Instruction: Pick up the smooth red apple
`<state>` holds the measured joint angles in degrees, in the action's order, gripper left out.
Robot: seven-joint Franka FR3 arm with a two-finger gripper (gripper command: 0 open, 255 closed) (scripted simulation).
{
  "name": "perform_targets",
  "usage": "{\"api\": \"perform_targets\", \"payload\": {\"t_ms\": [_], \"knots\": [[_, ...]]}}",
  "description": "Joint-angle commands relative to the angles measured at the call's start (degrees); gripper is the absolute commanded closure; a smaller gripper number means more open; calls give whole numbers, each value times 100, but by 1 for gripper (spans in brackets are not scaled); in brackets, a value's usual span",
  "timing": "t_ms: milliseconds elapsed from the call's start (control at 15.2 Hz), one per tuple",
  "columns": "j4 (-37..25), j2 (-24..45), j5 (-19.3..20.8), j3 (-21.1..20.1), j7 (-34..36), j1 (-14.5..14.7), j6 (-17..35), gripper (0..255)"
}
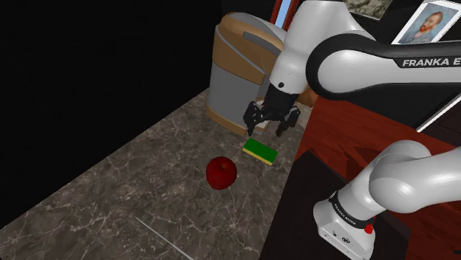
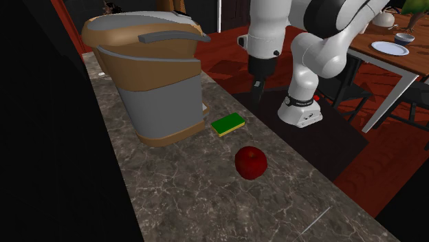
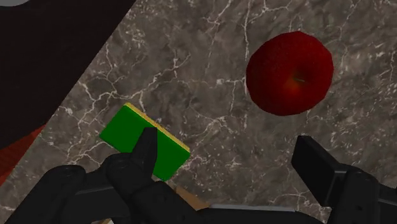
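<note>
Your hand hangs above the surface, its fingers set wide apart and holding nothing.

Red apple: sits upright on the dark, white-veined, marble-patterned surface, out in the open. In the shoulder view it lies below and to the left of the hand, well clear of the fingertips. From the wrist camera the apple shows ahead of the hand, out beyond one fingertip and not between the two. Nothing touches it.

Green sponge: flat block with a yellow underside, lying on the surface almost directly under the hand. In the wrist view one finger crosses in front of the sponge. Sponge and apple lie near each other but apart.

Large container: grey body with a tan lid and base. It stands on the surface behind the sponge, with the hand close in front of it. In the second exterior view the sponge sits just beside the foot of the container, and the apple lies nearer that camera.

A black area lies beyond the surface edge on the shoulder view's left.
</note>
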<state>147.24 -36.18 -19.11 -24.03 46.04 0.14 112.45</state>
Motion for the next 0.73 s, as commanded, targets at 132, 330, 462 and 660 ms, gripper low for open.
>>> {"api": "perform_targets", "payload": {"t_ms": [132,330,462,660], "knots": [[-246,797,-258,-675,1102,-129,580,0],[-520,1480,-261,-1139,1914,-307,1007,0],[-739,1987,-154,-1437,2495,-446,1295,0],[-707,2204,-92,-1533,2632,-479,1534,0]]}}
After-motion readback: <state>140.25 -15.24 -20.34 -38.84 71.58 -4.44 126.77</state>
